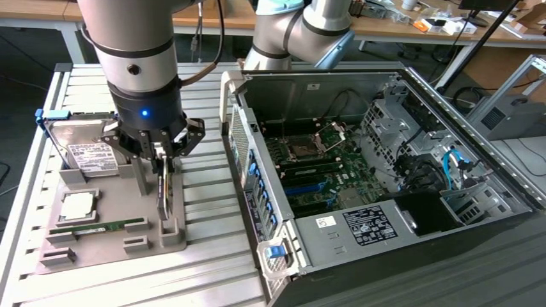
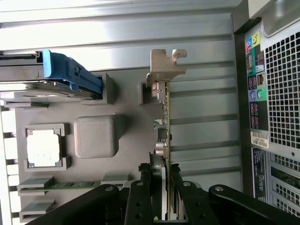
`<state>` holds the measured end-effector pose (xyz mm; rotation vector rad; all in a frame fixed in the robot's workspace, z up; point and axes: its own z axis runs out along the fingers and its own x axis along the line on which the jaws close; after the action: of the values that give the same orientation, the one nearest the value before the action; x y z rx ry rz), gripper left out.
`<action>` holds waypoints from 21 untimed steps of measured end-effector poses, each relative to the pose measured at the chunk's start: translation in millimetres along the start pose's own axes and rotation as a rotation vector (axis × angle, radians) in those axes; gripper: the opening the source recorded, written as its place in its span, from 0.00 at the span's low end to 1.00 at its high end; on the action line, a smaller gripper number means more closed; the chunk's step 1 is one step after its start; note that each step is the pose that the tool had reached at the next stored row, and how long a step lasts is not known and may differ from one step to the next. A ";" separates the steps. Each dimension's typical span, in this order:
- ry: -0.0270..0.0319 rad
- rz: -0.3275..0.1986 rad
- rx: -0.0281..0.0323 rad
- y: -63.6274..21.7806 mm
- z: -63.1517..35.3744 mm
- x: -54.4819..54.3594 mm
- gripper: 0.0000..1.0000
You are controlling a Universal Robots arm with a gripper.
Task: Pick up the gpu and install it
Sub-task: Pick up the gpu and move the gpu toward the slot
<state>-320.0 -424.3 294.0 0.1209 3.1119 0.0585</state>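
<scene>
hand (image 2: 164, 177) sits closest to the lens in the wrist view, its black fingers (image 2: 174, 182) on either side of the gpu (image 2: 165, 122), which is seen edge-on. the card runs away from the hand to its silver bracket (image 2: 166, 65), and that end hangs above a grey slot of the tray (image 2: 126, 140). as i judge it, the pick goes well if the grip stays square on the two flat faces and the card keeps going straight up from its slots. any twist could knock the bracket end or bend the board. the hand looks about half closed, pads pressed against both faces of the gpu, so it is pinching the card rather than hanging spread around it.

seen from the exterior view, the hand (image 1: 162, 167) points straight down over the tray (image 1: 94, 248), which lies on the slatted tabletop (image 1: 213, 268) beside the open case (image 1: 243, 147). the gpu (image 1: 166, 198) hangs on its long edge above the tray's edge nearest the case, its lower edge clear of the holders, already lifted. the fingers close on its upper edge. a level, vertical pull looks right here, keeping clear of the hard drive (image 1: 85, 150) standing at the tray's far corner.
</scene>
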 end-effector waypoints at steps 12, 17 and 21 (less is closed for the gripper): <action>0.0000 0.000 -0.0007 0.1 -2.5 -0.1 0.27; 0.0001 0.000 -0.0012 0.2 -4.3 -0.1 0.27; 0.0001 0.000 -0.0014 0.2 -5.3 -0.1 0.27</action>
<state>-320.0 -424.3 299.3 0.1209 3.1119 0.0606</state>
